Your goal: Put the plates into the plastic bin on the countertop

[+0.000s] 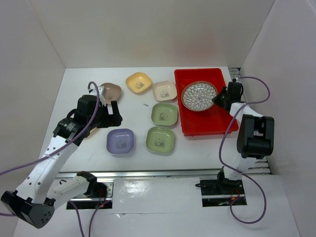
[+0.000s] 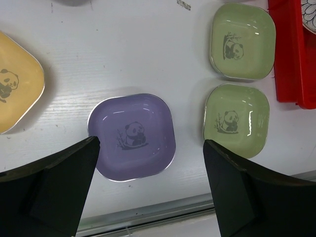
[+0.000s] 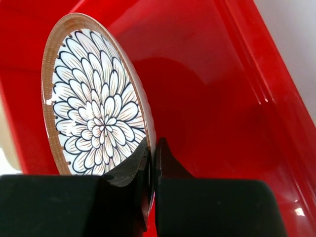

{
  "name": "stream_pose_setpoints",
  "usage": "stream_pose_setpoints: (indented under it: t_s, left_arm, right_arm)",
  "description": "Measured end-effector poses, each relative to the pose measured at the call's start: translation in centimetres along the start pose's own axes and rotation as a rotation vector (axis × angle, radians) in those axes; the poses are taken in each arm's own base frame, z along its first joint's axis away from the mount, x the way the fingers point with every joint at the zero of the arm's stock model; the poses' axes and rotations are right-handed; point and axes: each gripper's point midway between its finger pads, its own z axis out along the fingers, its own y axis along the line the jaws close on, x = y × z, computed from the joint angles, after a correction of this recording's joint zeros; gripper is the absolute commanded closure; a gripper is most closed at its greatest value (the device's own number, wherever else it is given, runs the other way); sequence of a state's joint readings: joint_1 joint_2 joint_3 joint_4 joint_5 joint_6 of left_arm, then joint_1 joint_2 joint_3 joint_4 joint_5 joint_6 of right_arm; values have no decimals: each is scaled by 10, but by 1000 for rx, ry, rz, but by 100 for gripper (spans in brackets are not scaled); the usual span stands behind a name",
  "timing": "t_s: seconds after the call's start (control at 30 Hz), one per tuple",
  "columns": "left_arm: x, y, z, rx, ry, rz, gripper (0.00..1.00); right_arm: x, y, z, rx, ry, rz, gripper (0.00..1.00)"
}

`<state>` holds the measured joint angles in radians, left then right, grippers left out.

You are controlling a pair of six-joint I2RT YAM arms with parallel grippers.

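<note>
round floral plate [image 1: 198,96] over red bin [image 1: 202,127], seven pastel dishes [image 1: 120,141] on countertop [image 1: 197,148]

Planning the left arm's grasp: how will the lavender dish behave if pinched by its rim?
The lavender dish looks glazed and shiny, so probably slippery. It appears rigid, likely not flexing. Shallow with a thin raised rim, it may tilt when held by one edge.

Illumination is bright, diffuse and overhead in all views. My arms cast only soft, faint shadows on the white counter [image 1: 79,84]. Glare streaks mark the plastic bin [image 3: 237,74] wall, and small highlights sit on the nearer green dish [image 2: 237,121]. My left end effector [image 2: 150,142] and right end effector [image 3: 152,163] render dark and soft-focused. The round plate [image 3: 94,108] is sharp.
</note>
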<state>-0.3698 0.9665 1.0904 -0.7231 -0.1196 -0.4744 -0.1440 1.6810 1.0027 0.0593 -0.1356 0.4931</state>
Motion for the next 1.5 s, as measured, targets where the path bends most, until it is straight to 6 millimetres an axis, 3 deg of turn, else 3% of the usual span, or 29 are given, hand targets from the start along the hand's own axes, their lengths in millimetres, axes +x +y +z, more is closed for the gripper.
stream_pose_setpoints:
  t_s: [0.2, 0.27, 0.3, 0.33, 0.37, 0.43, 0.57, 0.63, 0.7, 0.83, 0.93, 1.03, 1.17, 1.33, 1.4, 1.5]
  left_arm:
    - [5, 2, 2, -3, 14, 3, 0]
    - [5, 1, 2, 1, 15, 4, 0]
    - [6, 0, 2, 4, 17, 5, 0]
    - [6, 0, 2, 6, 17, 5, 0]
    - [6, 0, 2, 7, 17, 5, 0]
    - [6, 0, 2, 8, 17, 5, 0]
    - [6, 0, 3, 6, 16, 5, 0]
    - [6, 2, 4, -7, 12, 0, 0]
    - [4, 8, 4, -34, 2, -10, 0]
    - [-1, 27, 6, -112, -16, -67, 0]
    - [-2, 39, 9, -163, -13, -106, 0]
    - [-2, 47, 12, -187, -8, -123, 0]
    - [-3, 52, 12, -201, -8, -139, 0]
    - [0, 56, 14, -206, 3, -150, 0]
    - [2, 57, 15, -209, 9, -151, 0]
    - [5, 58, 16, -210, 17, -150, 0]
  right_arm:
    - [6, -13, 8, 46, 11, -19, 98]
    - [4, -14, 9, 52, 1, -23, 73]
    - [2, -12, 9, 46, -3, -17, 55]
    - [0, -11, 9, 43, -13, -10, 31]
    - [-4, -8, 9, 34, -25, -8, 16]
    - [-10, -5, 9, 27, -46, -14, 0]
    - [-26, 8, 1, 23, -105, -56, 0]
    - [-36, 28, -7, 17, -155, -105, 0]
    - [-38, 67, -17, -33, -187, -185, 0]
    - [-17, 168, -40, -229, -183, -340, 4]
    - [13, 222, -57, -347, -156, -419, 11]
    - [53, 248, -60, -399, -100, -474, 19]
    - [125, 256, -38, -361, 20, -553, 27]
    - [211, 257, -18, -268, 126, -658, 28]
    - [233, 262, -15, -244, 143, -686, 30]
    - [246, 271, -12, -205, 137, -696, 31]
